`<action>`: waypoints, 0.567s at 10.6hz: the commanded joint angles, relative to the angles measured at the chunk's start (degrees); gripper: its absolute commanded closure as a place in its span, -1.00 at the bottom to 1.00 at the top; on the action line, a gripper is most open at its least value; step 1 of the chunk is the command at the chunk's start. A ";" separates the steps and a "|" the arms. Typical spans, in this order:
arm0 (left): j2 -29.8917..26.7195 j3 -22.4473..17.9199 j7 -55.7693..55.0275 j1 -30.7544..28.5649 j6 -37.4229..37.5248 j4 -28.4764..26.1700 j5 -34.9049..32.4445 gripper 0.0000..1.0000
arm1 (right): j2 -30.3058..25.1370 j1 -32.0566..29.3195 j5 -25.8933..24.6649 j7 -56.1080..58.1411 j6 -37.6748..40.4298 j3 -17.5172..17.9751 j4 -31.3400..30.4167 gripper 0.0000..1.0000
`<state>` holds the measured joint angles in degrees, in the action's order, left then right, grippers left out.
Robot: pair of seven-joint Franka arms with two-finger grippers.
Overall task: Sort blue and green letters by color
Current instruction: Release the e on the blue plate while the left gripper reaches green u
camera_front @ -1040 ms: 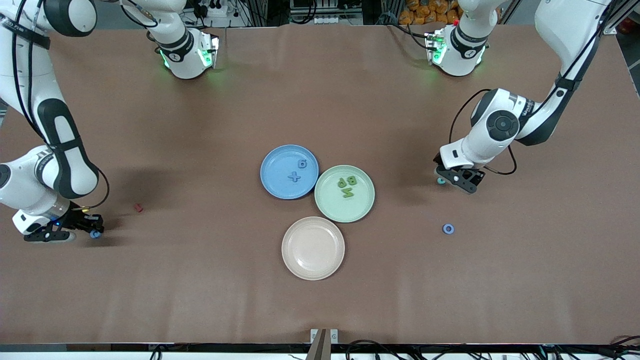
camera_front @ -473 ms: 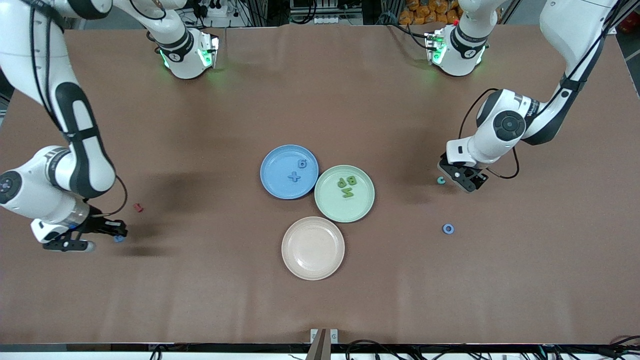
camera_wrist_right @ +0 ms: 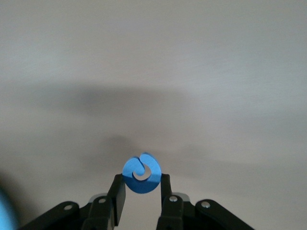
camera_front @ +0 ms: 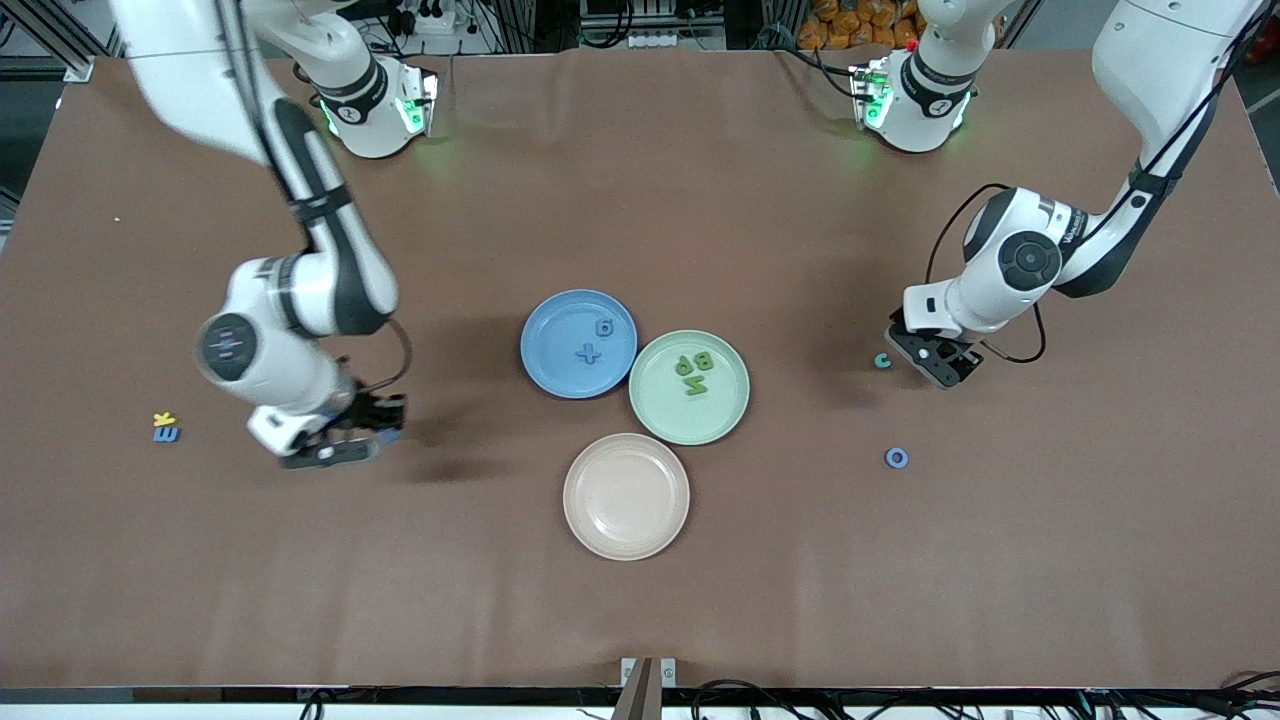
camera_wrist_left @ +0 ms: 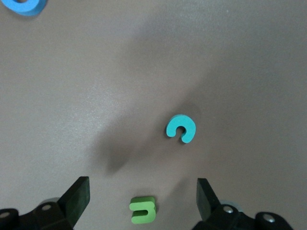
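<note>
We see the right gripper (camera_front: 372,428) up over bare table between the blue plate (camera_front: 560,330) and the right arm's end, its two fingers pinching a round blue letter (camera_wrist_right: 142,174), which the right wrist view shows clamped between the pads; it looks like a lowercase e or a, though we cannot tell which. The left gripper (camera_front: 932,362) hangs low over the table toward the left arm's end with its fingers spread wide apart and holding nothing; between them on the cloth lies a small green letter (camera_wrist_left: 143,210), and just beside it a teal letter C (camera_front: 882,361). A blue letter O (camera_front: 897,458) lies nearer the front camera than the teal one, well apart from it. On the blue plate rest a blue plus sign (camera_front: 589,352) and a blue piece (camera_front: 604,326) that reads as a 9 or a g. The green plate (camera_front: 735,395), touching the blue plate, carries green letters (camera_front: 695,372) that read B, P and N or Z. The beige plate (camera_front: 626,496) sits nearer the front camera than both. At the right arm's end a yellow K (camera_front: 164,419) lies against a blue letter M (camera_front: 166,435). We can read no brand or label
</note>
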<state>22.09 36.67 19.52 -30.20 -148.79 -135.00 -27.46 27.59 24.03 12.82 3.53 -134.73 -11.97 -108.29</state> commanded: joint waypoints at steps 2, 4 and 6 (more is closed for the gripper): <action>2.86 0.42 0.87 -4.60 -1.50 -0.35 -5.68 -0.80 | -2.36 15.40 1.07 -3.43 0.70 -1.56 -2.11 0.79; 2.95 0.42 0.78 -4.60 -1.50 -0.52 -5.68 -0.73 | -1.84 20.87 1.33 -6.85 0.44 -0.08 -1.58 0.79; 3.04 0.42 0.78 -4.51 -1.50 -0.70 -5.68 -0.64 | -1.66 22.54 1.59 -11.05 0.44 3.43 -1.49 0.59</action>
<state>25.28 36.61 19.79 -34.20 -149.34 -135.15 -31.77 27.15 45.03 13.32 -3.28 -134.32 -11.31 -108.66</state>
